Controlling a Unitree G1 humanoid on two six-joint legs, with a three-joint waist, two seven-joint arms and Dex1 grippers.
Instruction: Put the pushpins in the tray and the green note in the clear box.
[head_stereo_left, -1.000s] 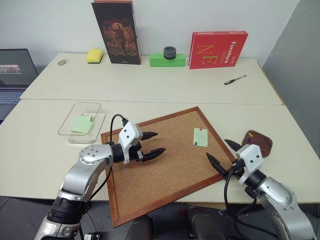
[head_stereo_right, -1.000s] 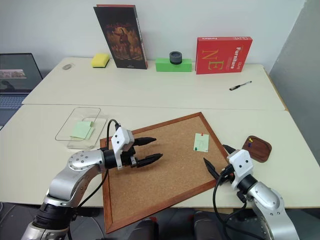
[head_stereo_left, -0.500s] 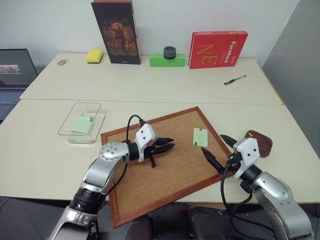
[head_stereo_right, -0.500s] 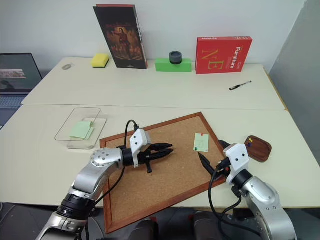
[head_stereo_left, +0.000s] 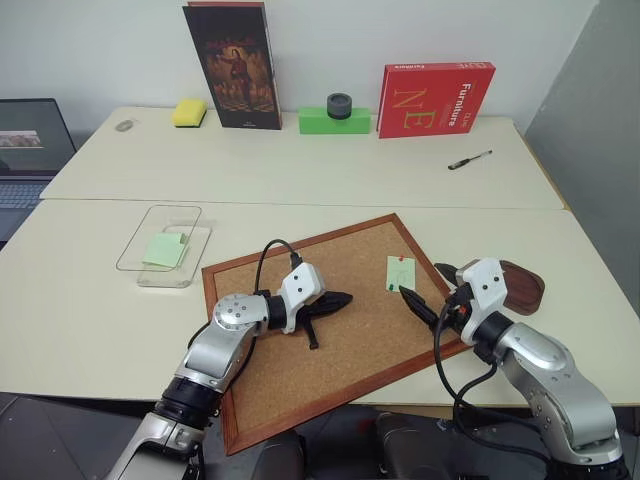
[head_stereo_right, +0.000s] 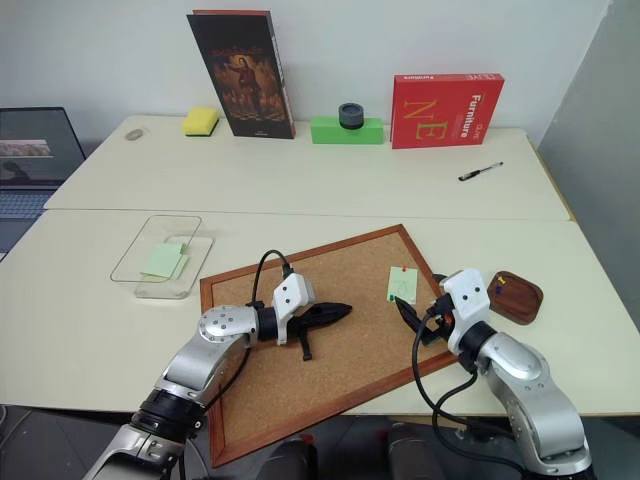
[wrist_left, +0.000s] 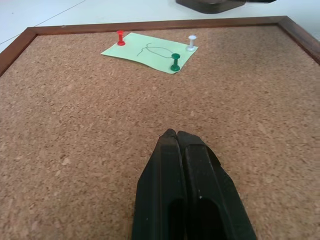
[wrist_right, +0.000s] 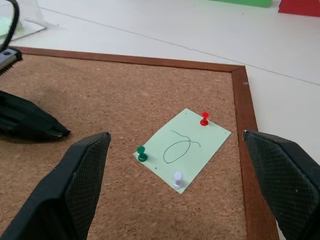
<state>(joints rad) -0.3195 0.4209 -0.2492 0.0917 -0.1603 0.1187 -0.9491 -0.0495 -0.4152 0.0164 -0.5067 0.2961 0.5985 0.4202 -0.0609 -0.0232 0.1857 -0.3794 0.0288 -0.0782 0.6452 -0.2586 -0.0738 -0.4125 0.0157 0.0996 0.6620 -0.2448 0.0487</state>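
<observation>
The green note (head_stereo_left: 400, 273) lies pinned on the cork board (head_stereo_left: 300, 370) near its right corner. A red pushpin (wrist_right: 204, 118), a green pushpin (wrist_right: 142, 153) and a white one (wrist_right: 178, 179) stand in it. My right gripper (head_stereo_left: 420, 279) hangs open just right of the note, its fingers spread to either side of it. Over the board's middle, my left gripper (head_stereo_left: 345, 297) is shut on nothing and points at the note. The dark brown tray (head_stereo_right: 516, 297) sits right of the board, behind my right wrist. The clear box (head_stereo_left: 190, 255) at the left holds another green slip (head_stereo_left: 163, 248).
Along the back of the far table stand a dark book (head_stereo_left: 233, 65), a yellow sponge (head_stereo_left: 189, 111), a green block (head_stereo_left: 334, 120) with a black cylinder on it, and a red box (head_stereo_left: 434, 98). A pen (head_stereo_left: 469, 159) lies at the right, a laptop (head_stereo_left: 30, 150) at the far left.
My left gripper has closed and moved right and down over the board towards the note. The right gripper, still open, has moved forward to the note's edge.
</observation>
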